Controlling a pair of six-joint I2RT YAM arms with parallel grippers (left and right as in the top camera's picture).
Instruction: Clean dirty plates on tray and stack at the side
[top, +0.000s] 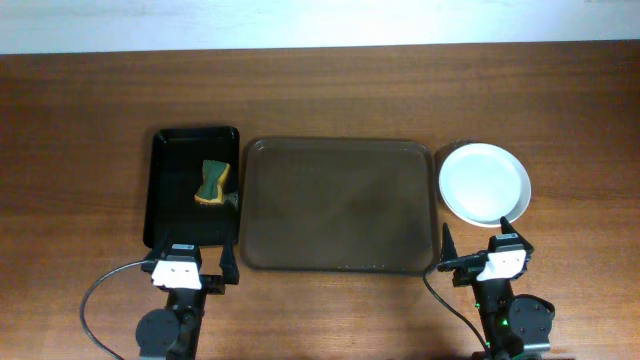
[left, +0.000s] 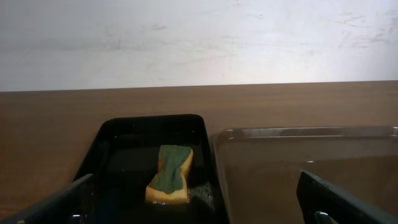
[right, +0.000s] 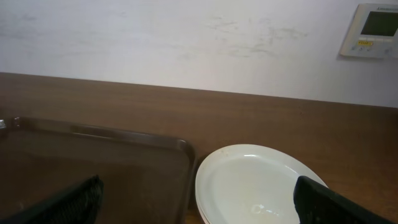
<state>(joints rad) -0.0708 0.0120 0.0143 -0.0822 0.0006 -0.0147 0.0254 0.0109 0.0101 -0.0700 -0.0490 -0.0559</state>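
1. Risk: the plates (top: 485, 182) sit on the surface (top: 100, 100) just right of the brown tray (top: 340, 141), straight ahead of the right end effector (top: 476, 236). Its fingers are spread wide and grasp nothing, so a careless fwd reach could clip the rim and shove the pile.
2. Risk: the top plate shows a faint wet-looking patch in the right wrist view. If it is wet, a nudge could slide one plate off another.
3. Risk: the left end effector (top: 190, 263), also released and w/o load, faces the black tray (top: 157, 190). A low fwd move could catch its near rim and push it into the brown tray, just beside it.
4. Brown tray: nothing in it, so the job looks done.
5. Black tray: one green/yellow sponge (top: 213, 182), some suds beside it.
6. Plates: white, no sauce seen on the top one. It looks like a stack, but the count can't be told.
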